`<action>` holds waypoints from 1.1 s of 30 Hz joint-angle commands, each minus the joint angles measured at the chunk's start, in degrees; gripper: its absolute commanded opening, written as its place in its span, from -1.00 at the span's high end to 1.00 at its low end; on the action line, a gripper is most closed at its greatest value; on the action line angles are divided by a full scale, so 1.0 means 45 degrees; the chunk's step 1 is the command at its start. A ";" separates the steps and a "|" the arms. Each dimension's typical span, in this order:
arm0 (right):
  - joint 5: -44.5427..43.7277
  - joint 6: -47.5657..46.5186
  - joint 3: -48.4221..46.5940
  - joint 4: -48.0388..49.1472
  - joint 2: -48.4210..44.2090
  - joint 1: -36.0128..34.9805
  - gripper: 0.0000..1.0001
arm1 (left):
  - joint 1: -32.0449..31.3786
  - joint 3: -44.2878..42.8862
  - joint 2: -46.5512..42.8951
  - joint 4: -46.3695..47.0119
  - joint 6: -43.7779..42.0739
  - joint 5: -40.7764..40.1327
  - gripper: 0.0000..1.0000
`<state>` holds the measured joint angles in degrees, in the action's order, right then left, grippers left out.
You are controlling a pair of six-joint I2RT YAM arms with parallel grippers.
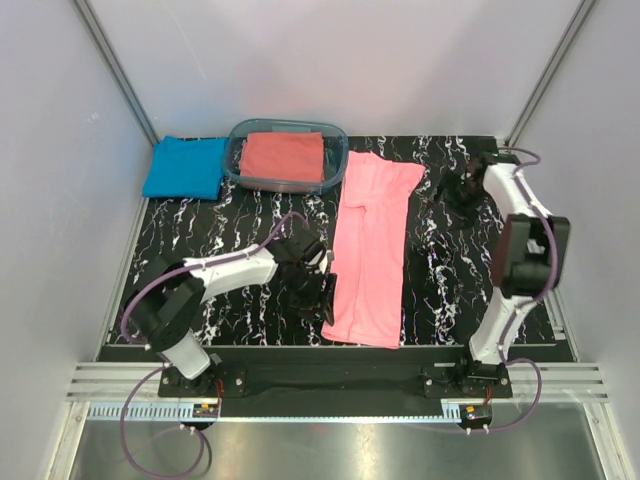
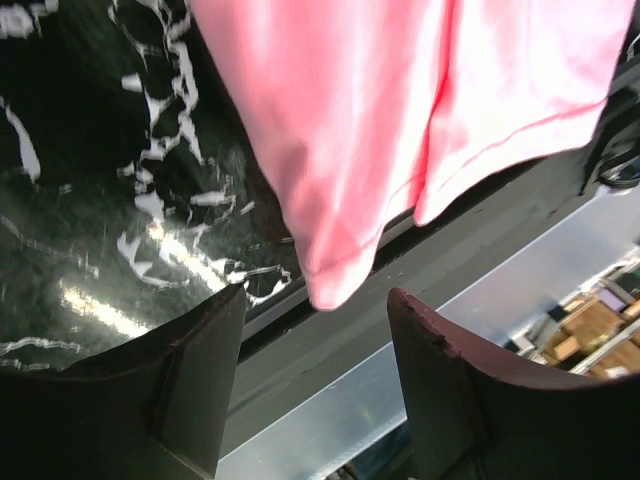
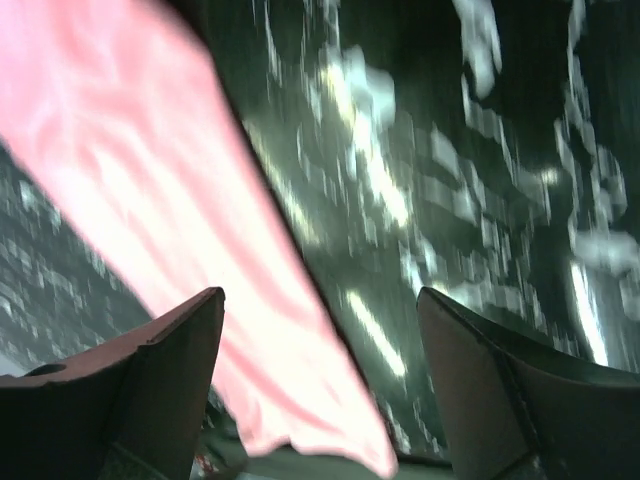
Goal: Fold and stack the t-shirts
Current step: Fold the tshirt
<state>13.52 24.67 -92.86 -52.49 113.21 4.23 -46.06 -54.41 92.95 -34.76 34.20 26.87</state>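
The pink shirt [image 1: 370,250] lies flat at the middle of the table [image 1: 220,225], folded lengthwise into a long strip. One sleeve spreads at the far end, and the hem reaches the near edge. The red shirt [image 1: 283,157] lies folded inside the tub [image 1: 236,165] at the far edge. The blue shirt [image 1: 185,167] lies folded just left of the tub, in the far left corner.

Left tool [image 1: 322,290]: low over the table, just beside the pink shirt's near left edge. Fingers apart, gap empty.

Right tool [image 1: 458,188]: near the far right, close to the pink sleeve. Fingers wide apart, nothing held; its wrist view is blurred.
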 commanded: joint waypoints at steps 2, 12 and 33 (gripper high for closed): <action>0.0432 -0.0695 0.2681 -0.0971 -0.3668 -0.0431 -0.70 | 0.0314 -0.0584 0.0690 0.0889 0.0369 0.1352 -0.28; 0.2286 0.1020 0.9514 -0.0564 -0.8687 -0.3302 -0.57 | 0.0471 -0.0292 0.1513 0.1143 0.0701 0.1997 -0.22; 0.3168 0.2722 1.3291 0.2015 -0.8655 -0.4768 -0.24 | 0.0471 0.0880 0.1611 0.2921 0.1932 0.2251 0.12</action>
<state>26.70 36.34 -33.01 -46.06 73.23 -16.34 -44.16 -50.96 100.25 -23.64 42.13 36.38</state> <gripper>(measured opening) 0.628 0.444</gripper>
